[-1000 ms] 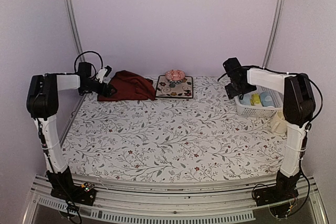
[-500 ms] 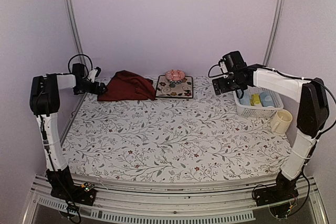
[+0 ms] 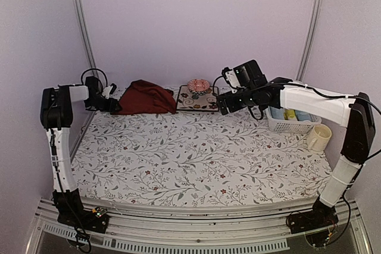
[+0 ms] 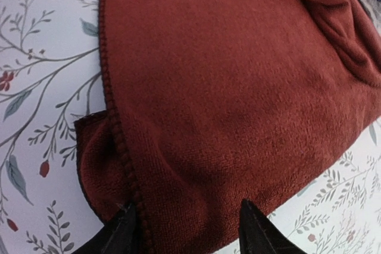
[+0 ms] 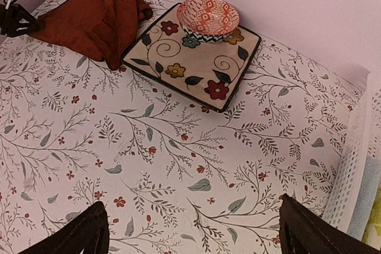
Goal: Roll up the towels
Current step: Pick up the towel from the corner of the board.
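A dark red towel (image 3: 146, 98) lies crumpled at the back left of the table. My left gripper (image 3: 112, 104) is low at its left end. In the left wrist view the towel (image 4: 238, 87) fills the frame, and the gripper (image 4: 190, 230) straddles its hemmed edge with the jaws apart and the cloth unpinched between them. My right gripper (image 3: 225, 102) hovers over the back middle of the table. It is open (image 5: 199, 236) with only the table covering below it. The red towel (image 5: 95, 16) also shows at the top left of the right wrist view. Small pale blue and yellow towels (image 3: 290, 114) sit rolled in a basket.
A square floral mat (image 3: 205, 102) with a patterned bowl (image 3: 199, 85) on it lies right of the red towel. The white basket (image 3: 292, 125) stands at the back right, and a cream mug (image 3: 319, 137) stands in front of it. The wall runs close behind.
My right arm has swung left, from over the basket to the back middle of the table. My left gripper has slid down to the towel's left edge, and its jaws have narrowed.
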Motion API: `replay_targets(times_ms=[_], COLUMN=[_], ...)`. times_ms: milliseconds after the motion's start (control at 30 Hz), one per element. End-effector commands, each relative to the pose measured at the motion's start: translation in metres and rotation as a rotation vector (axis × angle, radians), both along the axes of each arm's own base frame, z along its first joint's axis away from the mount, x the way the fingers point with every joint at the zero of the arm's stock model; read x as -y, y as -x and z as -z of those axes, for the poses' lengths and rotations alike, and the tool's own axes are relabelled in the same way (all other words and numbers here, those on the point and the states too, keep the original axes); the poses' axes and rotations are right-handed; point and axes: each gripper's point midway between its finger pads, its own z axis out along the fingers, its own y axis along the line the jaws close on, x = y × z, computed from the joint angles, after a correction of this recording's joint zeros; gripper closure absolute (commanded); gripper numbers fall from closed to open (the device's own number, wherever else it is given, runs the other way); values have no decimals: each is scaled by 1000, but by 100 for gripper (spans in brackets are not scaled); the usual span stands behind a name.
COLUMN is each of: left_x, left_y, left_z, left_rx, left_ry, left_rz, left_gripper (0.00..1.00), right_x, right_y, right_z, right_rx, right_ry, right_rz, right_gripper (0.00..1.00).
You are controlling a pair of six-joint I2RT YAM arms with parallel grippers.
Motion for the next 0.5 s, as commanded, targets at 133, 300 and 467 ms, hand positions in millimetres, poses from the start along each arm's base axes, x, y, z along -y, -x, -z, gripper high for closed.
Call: replay_targets(times_ms=[133, 300, 467], left_x=[21, 30, 46], left_y=[12, 15, 26], left_z=[-1, -15, -62], left_rx=[-47, -28, 61], left_ry=[49, 42, 29], left_rz=[48, 78, 154], left_gripper=[73, 100, 100], right_x=[-4, -3, 0], right_y=[6, 9, 11], right_z=[-19, -26, -43], right_rx=[43, 81, 165], right_ry=[-46, -39, -4], right_rz=[-2, -5, 21], right_gripper=[1, 1, 1])
